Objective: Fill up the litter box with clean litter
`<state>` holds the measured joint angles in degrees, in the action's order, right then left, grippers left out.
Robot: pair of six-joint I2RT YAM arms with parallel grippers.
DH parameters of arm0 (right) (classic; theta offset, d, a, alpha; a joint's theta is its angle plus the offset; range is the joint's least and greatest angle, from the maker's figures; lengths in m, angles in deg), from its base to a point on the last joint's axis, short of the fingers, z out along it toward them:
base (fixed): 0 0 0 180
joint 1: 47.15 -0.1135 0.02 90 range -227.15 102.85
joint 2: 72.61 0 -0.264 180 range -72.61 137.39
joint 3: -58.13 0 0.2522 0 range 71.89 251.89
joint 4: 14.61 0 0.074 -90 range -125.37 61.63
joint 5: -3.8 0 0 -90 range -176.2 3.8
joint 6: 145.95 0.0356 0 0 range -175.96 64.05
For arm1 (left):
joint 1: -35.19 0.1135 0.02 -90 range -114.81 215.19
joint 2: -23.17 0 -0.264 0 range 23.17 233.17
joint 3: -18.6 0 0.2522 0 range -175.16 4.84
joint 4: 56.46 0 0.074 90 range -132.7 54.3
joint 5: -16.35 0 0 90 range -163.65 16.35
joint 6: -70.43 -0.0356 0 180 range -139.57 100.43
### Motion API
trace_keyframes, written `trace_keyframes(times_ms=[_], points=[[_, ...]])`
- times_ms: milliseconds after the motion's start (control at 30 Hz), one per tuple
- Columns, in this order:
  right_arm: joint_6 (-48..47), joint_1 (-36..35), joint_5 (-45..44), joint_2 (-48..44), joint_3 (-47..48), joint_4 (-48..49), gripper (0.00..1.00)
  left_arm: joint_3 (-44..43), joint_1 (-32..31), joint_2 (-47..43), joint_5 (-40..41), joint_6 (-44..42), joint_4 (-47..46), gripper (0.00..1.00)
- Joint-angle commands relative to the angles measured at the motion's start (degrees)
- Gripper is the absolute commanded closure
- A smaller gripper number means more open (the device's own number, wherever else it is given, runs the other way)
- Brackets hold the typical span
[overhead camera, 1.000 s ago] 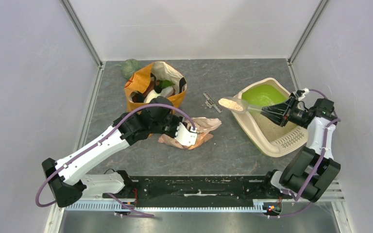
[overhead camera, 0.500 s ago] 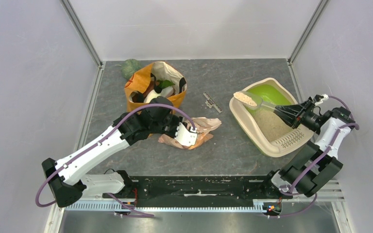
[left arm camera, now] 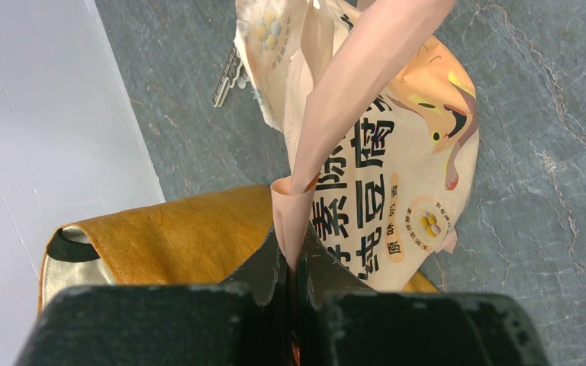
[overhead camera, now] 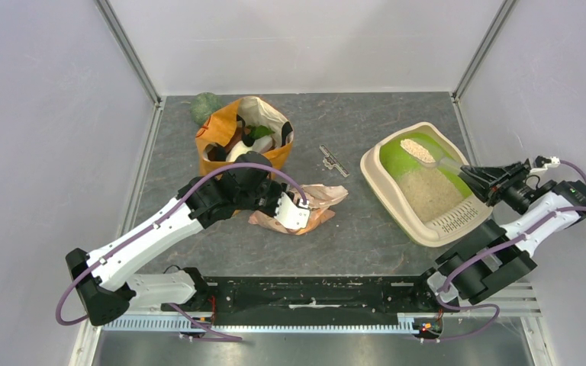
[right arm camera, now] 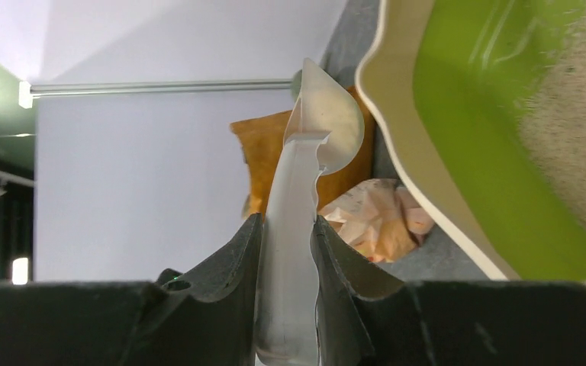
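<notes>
The litter box (overhead camera: pixel 371 172) is a cream oval tray at the right, with a bare lime-green floor (overhead camera: pixel 395 155) at its far end and a slotted grille (overhead camera: pixel 458 220) at its near end. Clean litter (overhead camera: pixel 427 192) covers part of its floor. My right gripper (overhead camera: pixel 471 172) is shut on the handle of a pale scoop (overhead camera: pixel 418 151), which carries litter above the bare green floor. In the right wrist view, my right gripper (right arm camera: pixel 286 223) pinches the scoop (right arm camera: pixel 326 126) beside the box (right arm camera: pixel 420 179). My left gripper (overhead camera: pixel 294 213) is shut on a fold of the peach litter bag (overhead camera: pixel 317 197). The left wrist view shows that gripper (left arm camera: pixel 296 258) holding the bag (left arm camera: pixel 385 164).
An orange paper shopping bag (overhead camera: pixel 221 131) full of items stands at the back left, with a green object (overhead camera: pixel 205 107) behind it. A small metal piece (overhead camera: pixel 333 161) lies on the grey tabletop between the bags and the box. Enclosure walls stand close on both sides.
My right arm has drawn back to the right, carrying the loaded scoop from over the table past the box's left rim to above the bare green floor. The left arm has not moved.
</notes>
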<state>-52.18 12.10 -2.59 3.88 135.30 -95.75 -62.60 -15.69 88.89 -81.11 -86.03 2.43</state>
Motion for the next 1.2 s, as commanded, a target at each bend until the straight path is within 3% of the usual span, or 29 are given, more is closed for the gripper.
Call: trace_keyframes(times_ms=[0, 133, 300, 600, 800, 1000, 1167], points=[[-11.4, 1.0, -8.1, 1.0, 6.5, -10.7, 1.0, -1.5, -0.2, -1.7, -1.0, 0.0, -0.5, 0.98], [-17.1, 2.7, -15.5, 1.0, 9.8, -15.0, 1.0, -0.6, -0.2, -2.1, -1.2, -0.1, -1.2, 0.98], [-16.5, 1.3, -26.5, -3.6, 12.2, -9.4, 1.0, 0.2, -0.2, -2.1, -1.5, -0.2, -2.0, 0.98], [-18.8, -14.1, -45.7, 0.3, 22.0, -8.8, 1.0, 0.0, -0.2, -1.9, -1.8, -0.9, -2.4, 0.98], [-25.5, -23.5, -57.5, 1.6, 30.8, -7.4, 1.0, 0.5, -0.2, -2.2, -1.9, -0.8, -2.8, 0.98], [-28.0, -24.2, -57.5, 1.8, 35.1, -8.1, 1.0, 0.9, -0.2, -2.4, -1.4, -1.3, -2.9, 0.98], [-26.9, -24.5, -38.6, 3.9, 42.0, -18.5, 1.0, 1.4, -0.2, -2.8, -0.9, -1.0, -2.9, 0.98]])
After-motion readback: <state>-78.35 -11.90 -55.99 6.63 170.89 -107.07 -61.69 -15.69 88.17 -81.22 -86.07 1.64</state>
